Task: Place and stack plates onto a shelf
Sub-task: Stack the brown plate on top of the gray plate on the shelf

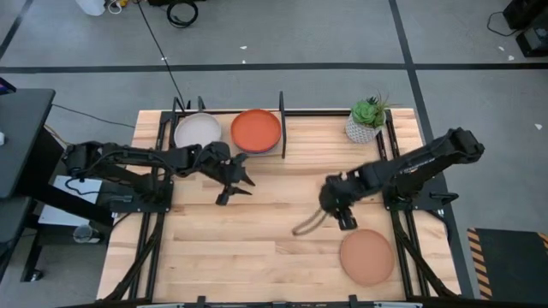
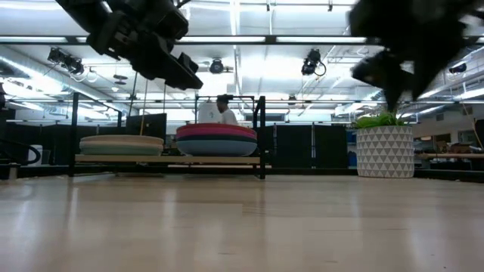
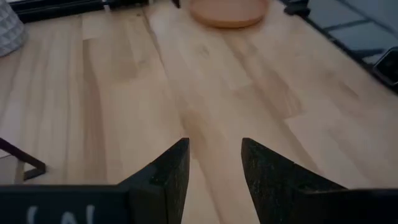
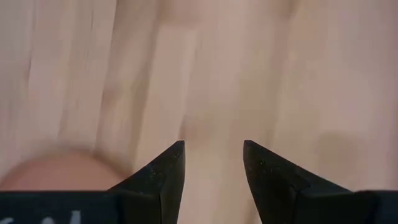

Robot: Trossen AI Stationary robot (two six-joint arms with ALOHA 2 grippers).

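Note:
The shelf (image 1: 282, 124) stands at the table's far edge. On its board (image 2: 166, 159) are two stacks of plates. The left stack is topped by a cream plate (image 1: 199, 131). The right stack (image 2: 217, 140) is topped by an orange plate (image 1: 256, 129). A tan plate (image 1: 366, 256) lies flat on the table near the front right. My left gripper (image 1: 233, 190) hovers open and empty just in front of the shelf, pointing toward the tan plate (image 3: 228, 11). My right gripper (image 1: 336, 218) hangs open and empty above the table, left of and beyond the tan plate (image 4: 56, 174).
A small potted green plant (image 1: 368, 120) in a white patterned pot (image 2: 386, 151) stands at the far right of the table, beside the shelf. Bare wooden tabletop (image 1: 257, 248) stretches between the two grippers and toward the near edge.

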